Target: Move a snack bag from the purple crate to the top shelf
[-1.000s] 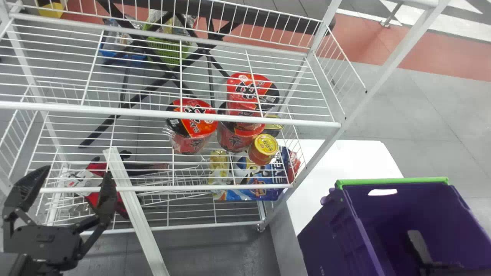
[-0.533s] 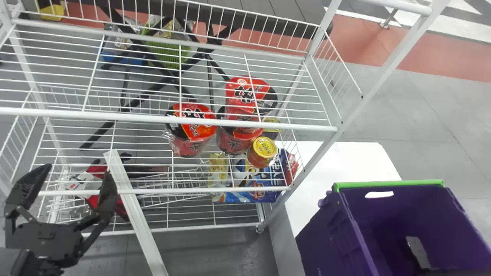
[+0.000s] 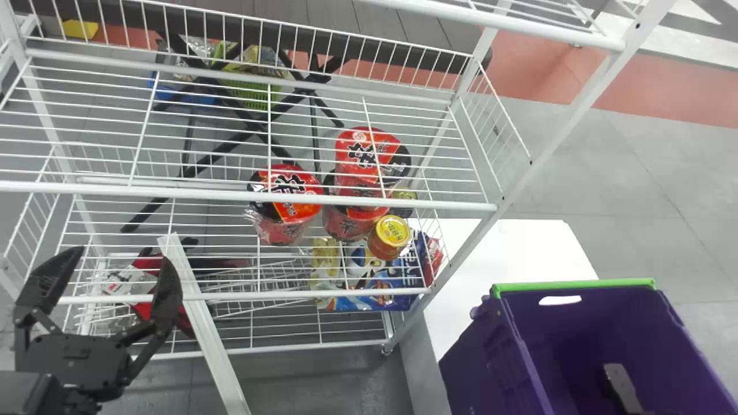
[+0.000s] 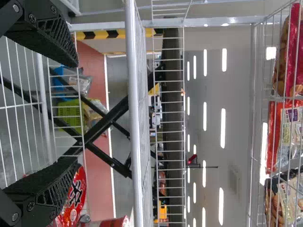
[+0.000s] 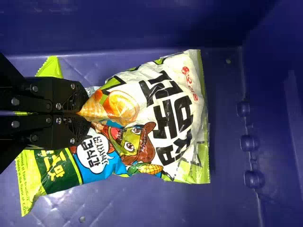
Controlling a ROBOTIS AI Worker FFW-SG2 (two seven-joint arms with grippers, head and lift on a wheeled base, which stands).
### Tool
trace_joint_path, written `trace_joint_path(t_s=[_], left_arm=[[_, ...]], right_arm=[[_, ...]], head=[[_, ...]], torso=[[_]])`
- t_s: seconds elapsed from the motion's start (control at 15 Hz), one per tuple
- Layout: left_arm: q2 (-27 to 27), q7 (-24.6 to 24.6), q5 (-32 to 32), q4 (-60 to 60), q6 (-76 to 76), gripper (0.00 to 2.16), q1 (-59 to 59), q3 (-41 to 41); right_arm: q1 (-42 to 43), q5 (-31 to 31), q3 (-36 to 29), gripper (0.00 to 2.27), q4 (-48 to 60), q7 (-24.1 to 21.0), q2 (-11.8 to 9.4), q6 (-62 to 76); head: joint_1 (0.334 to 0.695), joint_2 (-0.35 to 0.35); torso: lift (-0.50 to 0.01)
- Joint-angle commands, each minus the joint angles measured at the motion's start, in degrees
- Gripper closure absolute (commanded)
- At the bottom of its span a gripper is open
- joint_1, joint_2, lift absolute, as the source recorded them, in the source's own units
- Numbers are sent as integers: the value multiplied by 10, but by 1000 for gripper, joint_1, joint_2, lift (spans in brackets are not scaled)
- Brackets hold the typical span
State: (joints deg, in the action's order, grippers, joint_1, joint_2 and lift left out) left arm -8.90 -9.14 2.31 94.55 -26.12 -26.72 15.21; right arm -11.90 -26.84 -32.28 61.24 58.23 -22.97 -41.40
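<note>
In the head view my right gripper is down inside the purple crate. The right wrist view shows my right gripper with its fingers together on a crumpled edge of a white and green snack bag, which lies over the crate floor. My left gripper is parked open in front of the shelf rack's left part; in the left wrist view, nothing is between the fingertips of the left gripper. A higher wire shelf crosses the head view's top right corner.
Red noodle cups, a yellow-lidded jar and blue packs stand or lie on the rack's lower levels. A slanted white post is beside my left gripper. Packed snacks sit on a high shelf in the left wrist view.
In the head view the rack has shifted downward, and the higher shelf's edge has come in at the top right. The crate has shifted left and slightly down. The left gripper stays open.
</note>
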Motion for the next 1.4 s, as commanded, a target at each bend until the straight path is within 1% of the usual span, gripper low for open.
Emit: trace_joint_path(t_s=[0.0, 0.27, 0.47, 1.33], left_arm=[[0, -1, 4, -1, 1, 120, -1, 2], [-1, -1, 9, -1, -1, 120, -4, 4], [-1, -1, 9, -1, 1, 120, -4, 6], [-2, -2, 18, 5, 9, 120, -7, 15]], right_arm=[[-11, 0, -2, 1396, 5, -3, 4, 7], [-22, 0, -6, 1396, 8, -9, 9, 24], [-25, 0, -8, 1396, 10, -14, 9, 29], [-47, 4, -26, 1396, 34, -7, 13, 26]], head=[[695, -350], [695, -350], [695, -350], [695, -350]], torso=[[-395], [-380], [-368], [-316]])
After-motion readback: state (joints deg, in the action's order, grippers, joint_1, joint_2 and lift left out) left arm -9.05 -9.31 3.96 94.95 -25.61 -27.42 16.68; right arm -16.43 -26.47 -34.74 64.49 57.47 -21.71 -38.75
